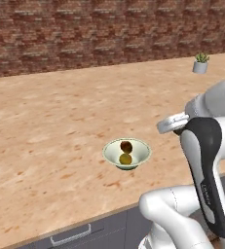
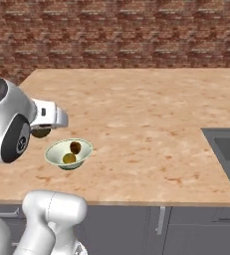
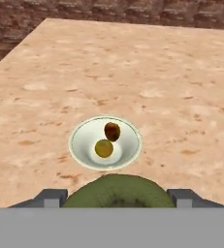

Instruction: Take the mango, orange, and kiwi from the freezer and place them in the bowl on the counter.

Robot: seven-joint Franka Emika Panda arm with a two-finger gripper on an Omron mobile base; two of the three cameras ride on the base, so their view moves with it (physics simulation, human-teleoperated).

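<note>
Above the worktop (image 3: pixel 181 72) — kiwi (image 3: pixel 117 192) pinched between fingers (image 3: pixel 50 197); bowl (image 3: pixel 80 145) below holds mango (image 3: pixel 104 148), orange (image 3: pixel 112 131). Centre over bowl, lower, release gently — likely last fruit.

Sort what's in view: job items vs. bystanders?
Job: bowl on the counter, mango and orange inside it, kiwi between the gripper fingers.
Bystanders: potted plant, sink, brick wall.

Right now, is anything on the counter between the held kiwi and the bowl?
No. In the hand view, bare counter separates the kiwi in the gripper from the bowl.
</note>
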